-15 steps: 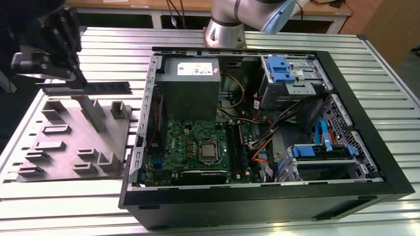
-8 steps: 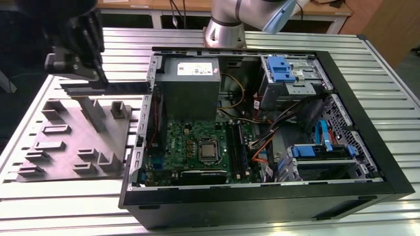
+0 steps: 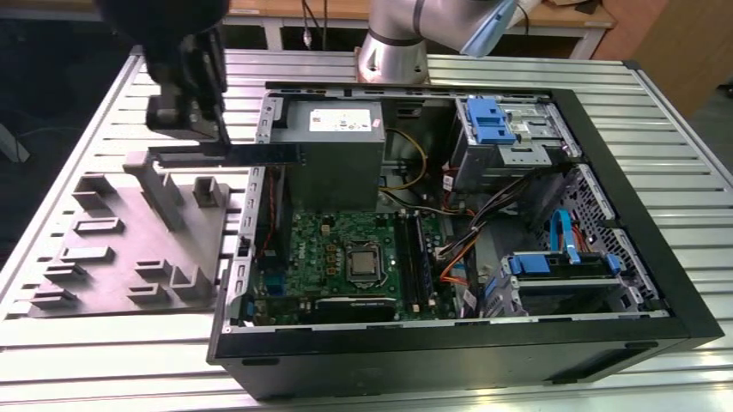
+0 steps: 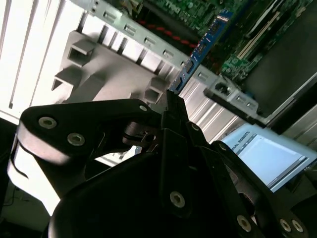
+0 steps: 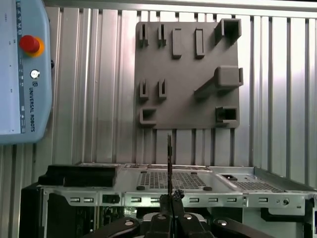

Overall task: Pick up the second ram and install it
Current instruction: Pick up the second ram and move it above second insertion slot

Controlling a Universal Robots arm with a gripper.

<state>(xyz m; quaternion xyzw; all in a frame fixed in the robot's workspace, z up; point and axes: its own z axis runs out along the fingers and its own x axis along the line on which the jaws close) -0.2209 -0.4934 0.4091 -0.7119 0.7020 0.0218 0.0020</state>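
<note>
My gripper (image 3: 197, 129) hangs over the gap between the grey plastic tray (image 3: 126, 249) and the open computer case (image 3: 641, 257), at the exterior view's left. It is shut on the second ram (image 3: 269, 154), a thin dark stick held level, its free end reaching over the case wall. In the second wrist view the ram (image 4: 203, 47) juts out from the gripper (image 4: 173, 106) towards the green motherboard (image 4: 198, 10). The first wrist view has the ram (image 5: 169, 158) edge-on above the gripper (image 5: 170, 198), with the tray (image 5: 188, 99) beyond. The long black slots (image 3: 414, 257) lie beside the processor socket.
The case holds a power supply (image 3: 332, 129), blue-handled drive cages (image 3: 487, 120), and loose cables (image 3: 458, 249). The arm's base (image 3: 396, 51) stands behind the case on the ribbed metal table (image 3: 92, 343). A teach pendant (image 5: 25, 74) with a red button lies beside the tray.
</note>
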